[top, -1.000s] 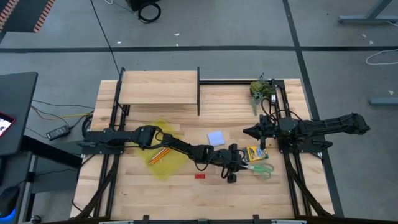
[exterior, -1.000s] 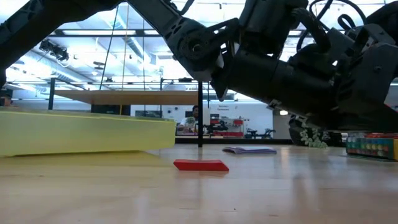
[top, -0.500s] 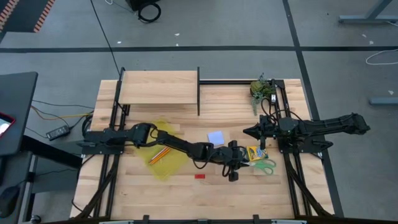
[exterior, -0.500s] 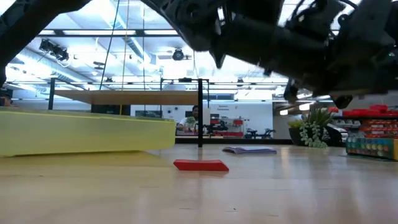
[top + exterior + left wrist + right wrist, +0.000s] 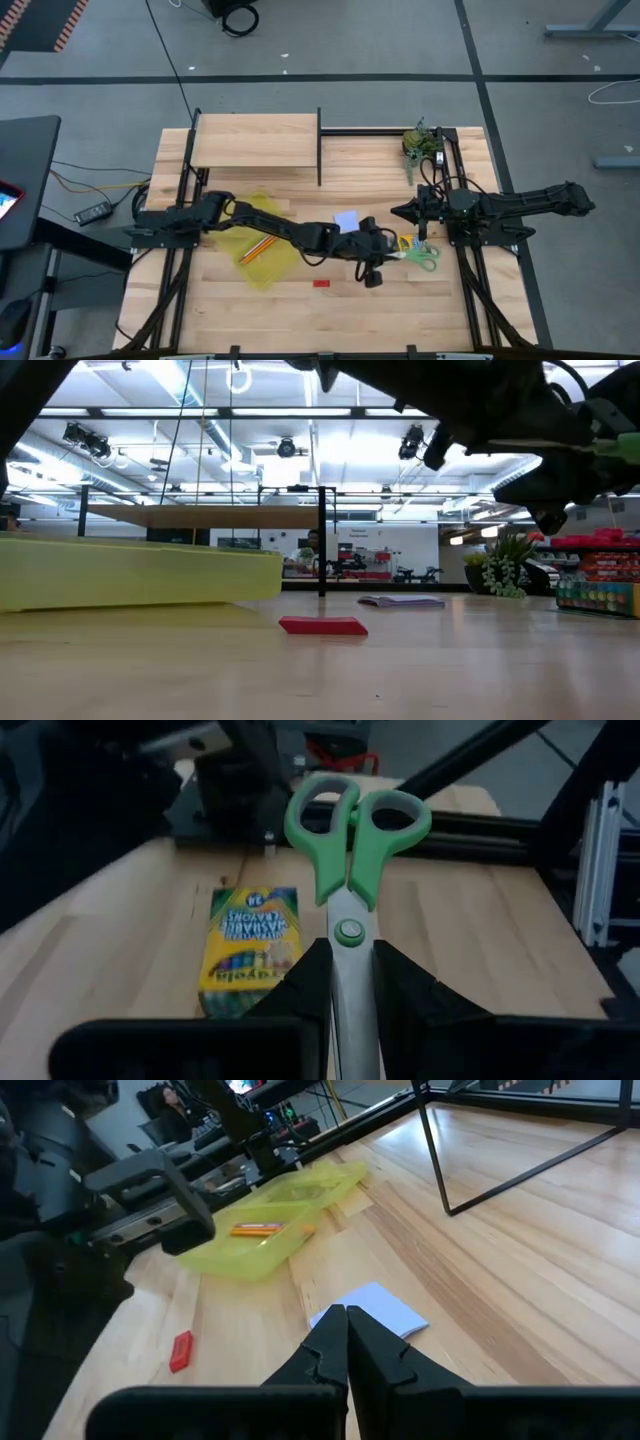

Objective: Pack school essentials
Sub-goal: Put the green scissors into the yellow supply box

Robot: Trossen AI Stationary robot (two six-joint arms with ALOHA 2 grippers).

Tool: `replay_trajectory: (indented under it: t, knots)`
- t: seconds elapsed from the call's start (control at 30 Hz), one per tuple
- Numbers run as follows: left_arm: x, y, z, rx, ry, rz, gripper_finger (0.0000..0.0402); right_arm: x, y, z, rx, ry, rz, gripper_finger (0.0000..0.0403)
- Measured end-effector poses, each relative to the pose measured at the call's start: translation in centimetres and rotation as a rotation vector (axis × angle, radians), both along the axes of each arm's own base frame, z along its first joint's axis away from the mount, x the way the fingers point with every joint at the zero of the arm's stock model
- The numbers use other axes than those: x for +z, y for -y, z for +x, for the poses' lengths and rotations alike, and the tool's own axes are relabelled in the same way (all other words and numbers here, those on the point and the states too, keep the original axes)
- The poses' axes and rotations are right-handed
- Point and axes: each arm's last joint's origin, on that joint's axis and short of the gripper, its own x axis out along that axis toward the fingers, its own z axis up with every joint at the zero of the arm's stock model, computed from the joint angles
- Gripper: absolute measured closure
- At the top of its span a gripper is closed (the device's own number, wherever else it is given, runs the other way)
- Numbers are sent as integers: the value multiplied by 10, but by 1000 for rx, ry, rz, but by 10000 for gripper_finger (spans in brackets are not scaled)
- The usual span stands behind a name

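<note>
My left fingers [image 5: 350,982] are clamped on the blades of the green-handled scissors [image 5: 352,870], just below the pivot screw, with the handles pointing away from me and the whole tool lifted clear of the desk [image 5: 300,310]. Beneath and just to one side of my left fingers lies the yellow-green crayon box [image 5: 248,948], flat on the wood. In the overhead view my left arm stretches across the desk so that those fingers [image 5: 385,253] sit just in front of my right fingers [image 5: 404,212], which are pressed together with nothing between them. Ahead of my right fingers lies the pale blue square note pad [image 5: 372,1310], and farther off the yellow translucent tray [image 5: 268,1220] with the thin orange and purple pencils [image 5: 268,1230] inside it; I can make out the orange one clearly, the purple one less so. The tiny red eraser [image 5: 181,1350] lies on the bare wood, apart from the tray and well back from my left fingers. A dark green leafy clump [image 5: 421,143] sits at the far edge beyond my right arm.
</note>
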Motion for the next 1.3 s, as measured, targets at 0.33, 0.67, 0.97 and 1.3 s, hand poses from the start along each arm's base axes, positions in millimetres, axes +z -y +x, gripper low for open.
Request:
replay_trajectory:
  t: [0.33, 0.67, 0.97, 1.3]
  knots:
    - [-5, 19, -16, -1, -159, 15, 354, 0, 0, 0, 0, 0, 0, 393]
    - [-5, 28, -22, 0, -193, 26, 354, 0, 0, 0, 0, 0, 0, 393]
    - [-1, 7, -65, 38, -169, 40, 354, 0, 0, 0, 0, 0, 0, 393]
    - [-15, -24, -159, 210, -99, -36, 351, 0, 0, 0, 0, -1, 0, 393]
